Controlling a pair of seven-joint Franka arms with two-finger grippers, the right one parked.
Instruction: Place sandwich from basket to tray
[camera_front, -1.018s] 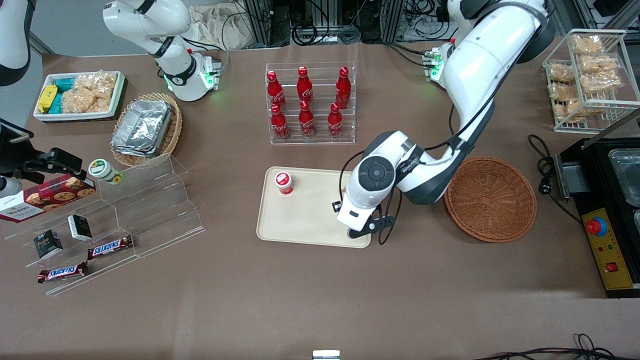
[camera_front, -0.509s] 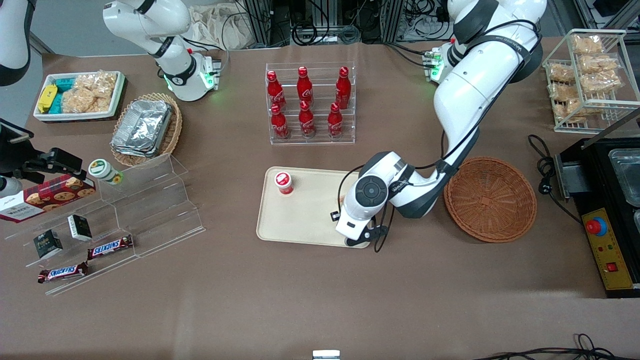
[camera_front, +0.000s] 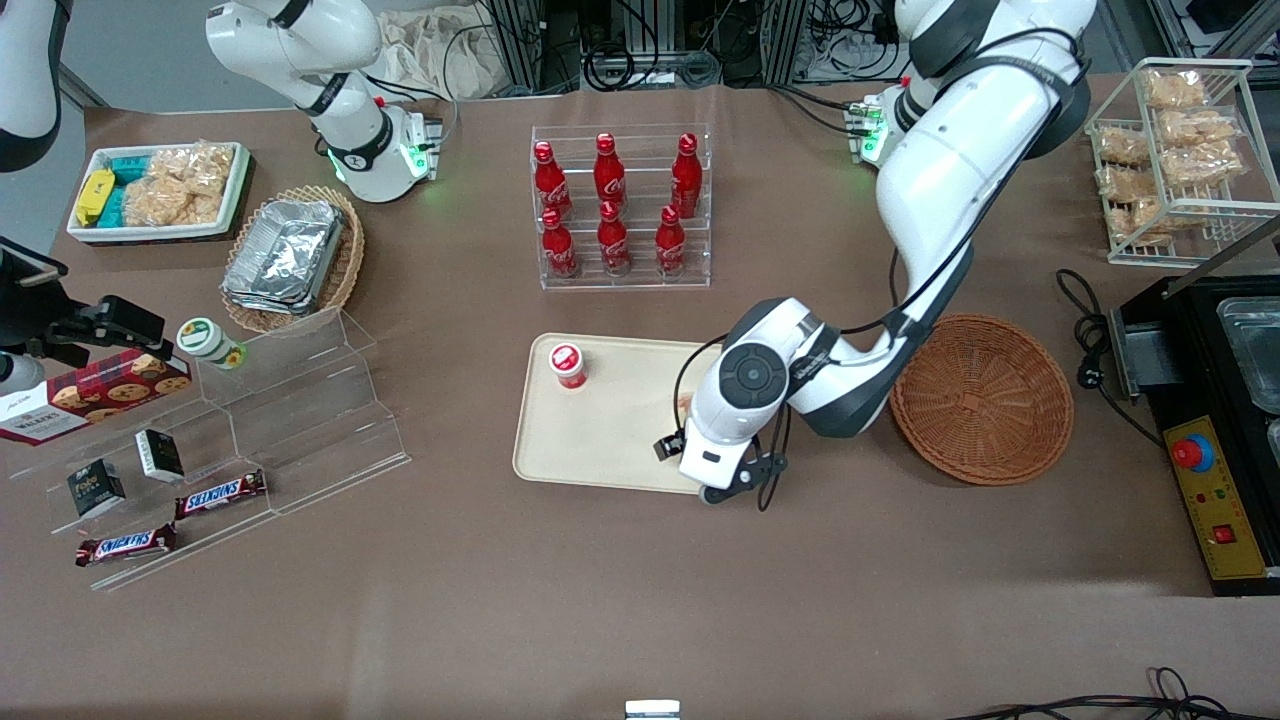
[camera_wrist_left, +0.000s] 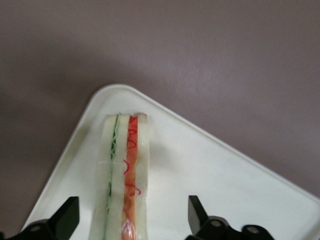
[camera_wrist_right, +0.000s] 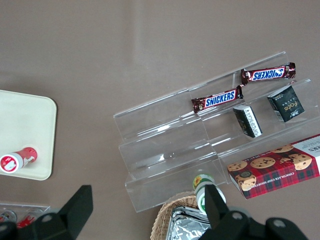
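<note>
6 red cola bottles (camera_front: 612, 205) fill a clear rack (camera_front: 622, 276).

Left arm's gripper (camera_wrist_left: 132, 227) has moved down slightly over the tray (camera_front: 600, 440) corner nearest the basket (camera_front: 981, 397), shifting a bit toward the table's near edge since half a second ago. Fingers (camera_wrist_left: 67, 215) now spread clear of the sandwich (camera_wrist_left: 125, 175), which lies on the tray.

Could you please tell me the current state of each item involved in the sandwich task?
sandwich: standing on edge on the tray, released
tray: holds the sandwich and a red-capped cup
basket: empty
gripper: open, astride the sandwich, not touching
</note>
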